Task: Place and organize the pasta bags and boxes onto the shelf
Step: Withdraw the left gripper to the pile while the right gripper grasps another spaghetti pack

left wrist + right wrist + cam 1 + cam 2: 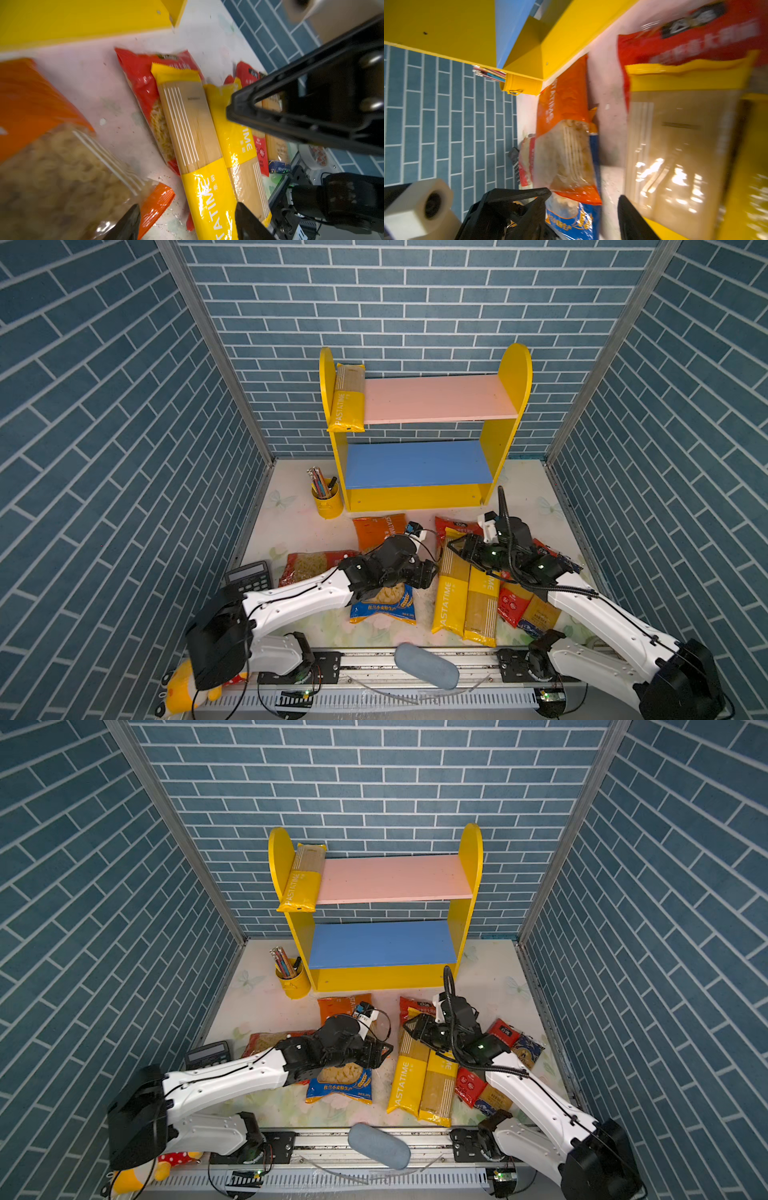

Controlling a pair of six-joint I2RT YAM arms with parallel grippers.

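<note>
The shelf (436, 402) stands at the back, with one yellow PASTATIME pack (347, 398) on its pink board against the left panel. The blue board (415, 464) is bare. On the table lie two yellow spaghetti packs (451, 597), orange (376, 529), red (309, 564) and blue (384, 605) macaroni bags, and red and dark-blue packs (513, 605). My left gripper (431, 572) is open in the air beside the nearer yellow pack (207, 197), which shows between its fingertips (128, 222). My right gripper (455, 546) is open over that pack's far end (675, 135), holding nothing.
A yellow pencil cup (326, 499) stands left of the shelf. A calculator (249, 576) lies at the table's left edge. A grey-blue case (426, 664) rests on the front rail, a plush toy (183, 689) far to its left. Brick walls close three sides.
</note>
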